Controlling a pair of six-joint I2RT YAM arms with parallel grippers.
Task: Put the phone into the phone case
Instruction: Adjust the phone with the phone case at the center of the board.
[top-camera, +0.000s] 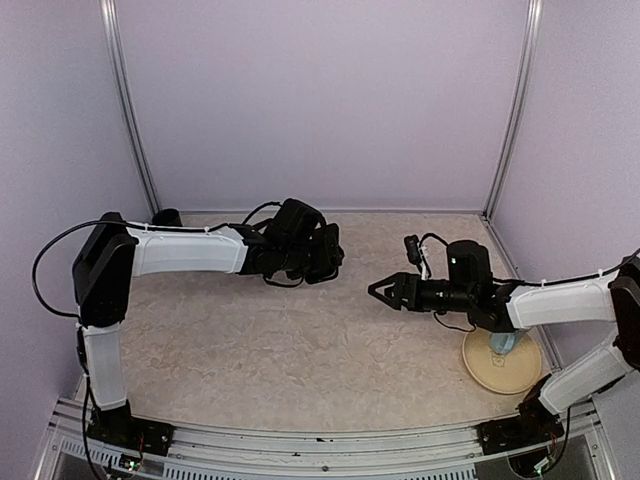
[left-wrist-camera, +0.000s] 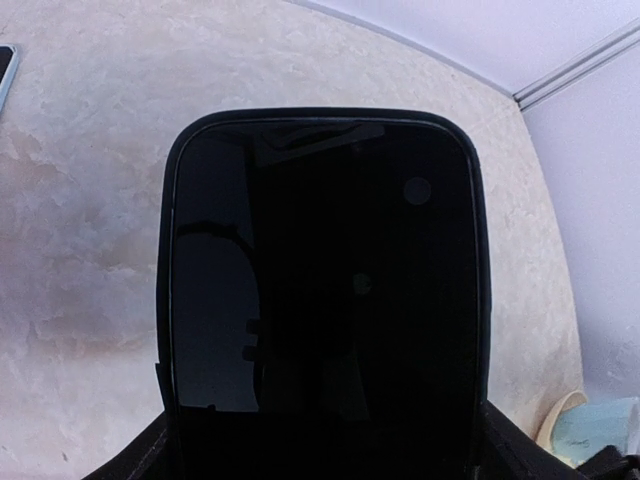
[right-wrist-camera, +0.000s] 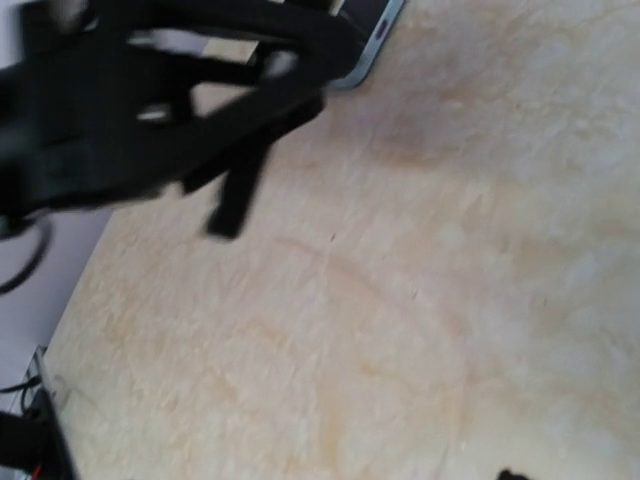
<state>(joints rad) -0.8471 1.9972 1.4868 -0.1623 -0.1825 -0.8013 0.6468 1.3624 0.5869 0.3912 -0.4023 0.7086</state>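
while left hand (top-camera: 322, 255) grips black phone-shaped slab (left-wrist-camera: 320, 300) — right hand (top-camera: 385, 292) hangs well apart, opening unclear

— Where was the phone (right-wrist-camera: 368, 35)?

— Flat on the table (right-wrist-camera: 450, 300), dark face up, with a pale silvery edge. Only one corner of it showed in either wrist view.

— And the case (left-wrist-camera: 320, 300)?

— Black and glossy, with rounded corners and a thin raised rim. It was up off the table, broad face toward the left wrist camera, apart from the phone, which was not yet in it.
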